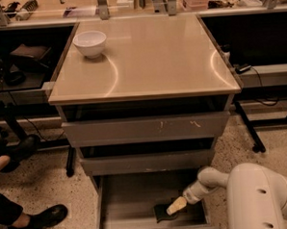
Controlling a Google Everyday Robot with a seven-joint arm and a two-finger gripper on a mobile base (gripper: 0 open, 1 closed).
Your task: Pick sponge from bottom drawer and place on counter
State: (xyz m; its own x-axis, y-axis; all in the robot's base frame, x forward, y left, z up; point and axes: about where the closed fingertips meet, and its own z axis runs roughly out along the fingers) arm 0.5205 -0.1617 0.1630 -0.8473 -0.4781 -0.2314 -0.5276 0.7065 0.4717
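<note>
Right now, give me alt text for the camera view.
A white robot arm reaches into the open bottom drawer, its gripper at a dark sponge on the drawer floor. Above, a white bowl sits at the far left corner of the tan counter.

A speckled floor (275, 143) lies in dim, warm light. A cluttered shelf (80, 13) with metal posts (102, 5) runs behind, and black shoes (40, 220) stand at left. The gripper (177, 205) hangs low, right of centre.
</note>
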